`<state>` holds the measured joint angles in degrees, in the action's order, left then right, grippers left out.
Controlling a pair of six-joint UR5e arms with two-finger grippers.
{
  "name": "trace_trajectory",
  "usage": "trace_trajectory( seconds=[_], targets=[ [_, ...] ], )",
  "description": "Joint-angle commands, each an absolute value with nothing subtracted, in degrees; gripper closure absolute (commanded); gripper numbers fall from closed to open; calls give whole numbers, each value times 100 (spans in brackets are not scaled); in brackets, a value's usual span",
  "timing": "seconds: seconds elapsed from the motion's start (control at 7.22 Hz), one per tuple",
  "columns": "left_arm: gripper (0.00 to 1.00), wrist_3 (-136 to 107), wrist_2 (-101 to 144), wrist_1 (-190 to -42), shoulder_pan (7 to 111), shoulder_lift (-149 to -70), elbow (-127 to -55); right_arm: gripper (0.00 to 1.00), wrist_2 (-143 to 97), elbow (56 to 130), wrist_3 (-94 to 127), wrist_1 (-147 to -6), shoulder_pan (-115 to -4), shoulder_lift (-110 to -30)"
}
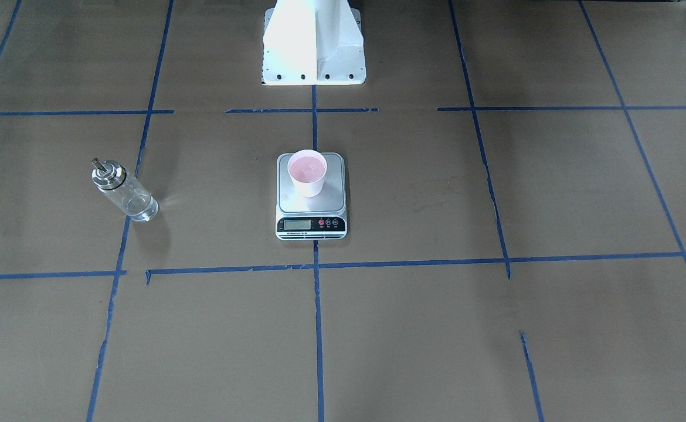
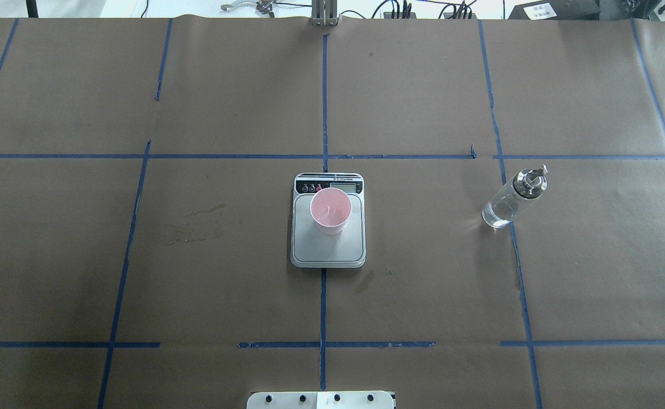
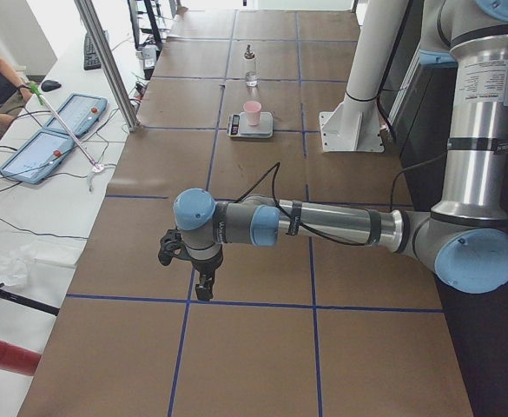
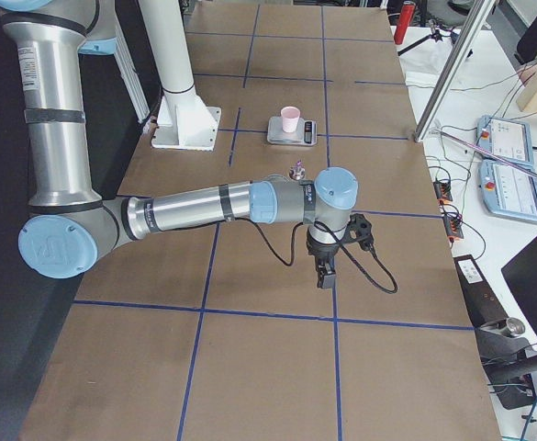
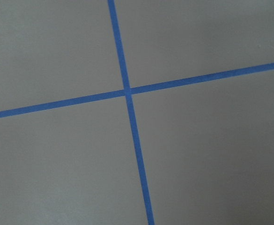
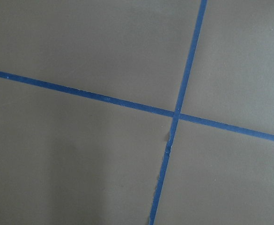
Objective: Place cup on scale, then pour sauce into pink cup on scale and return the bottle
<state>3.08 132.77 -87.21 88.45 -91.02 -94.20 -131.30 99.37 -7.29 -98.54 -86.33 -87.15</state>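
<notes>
the white pedestal (image 1: 313,53) is showing a row of dark bolt heads (image 1: 303,76) along its base plate. beside the pedestal, the left arm (image 3: 340,226) is wearing silver tubes, pale blue joint caps and dark grey bands; a black cable (image 3: 262,170) is looping along it to the black left gripper (image 3: 205,291). the right arm (image 4: 185,207), on the pedestal's other side, is wearing the same colours and cable.

Left gripper (image 3: 205,288), right gripper (image 4: 324,276), both pointing down

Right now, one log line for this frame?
cup upright on scale | bottle upright at robot's right, unheld | left gripper away, state unclear | right gripper away, state unclear
</notes>
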Motion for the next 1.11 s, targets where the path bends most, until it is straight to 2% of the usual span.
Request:
trace_trajectory(
  seconds=[0.0,0.97],
  targets=[
    [0,299,13280,-8771,8912,-9132,-9343,0,-13122,9914,-729,-9853,-8631,-8754],
    [0,237,13271,-8754,8895,-9228,-9168,0,-13122,9896,-729,-9852,-8631,-8754]
  ],
)
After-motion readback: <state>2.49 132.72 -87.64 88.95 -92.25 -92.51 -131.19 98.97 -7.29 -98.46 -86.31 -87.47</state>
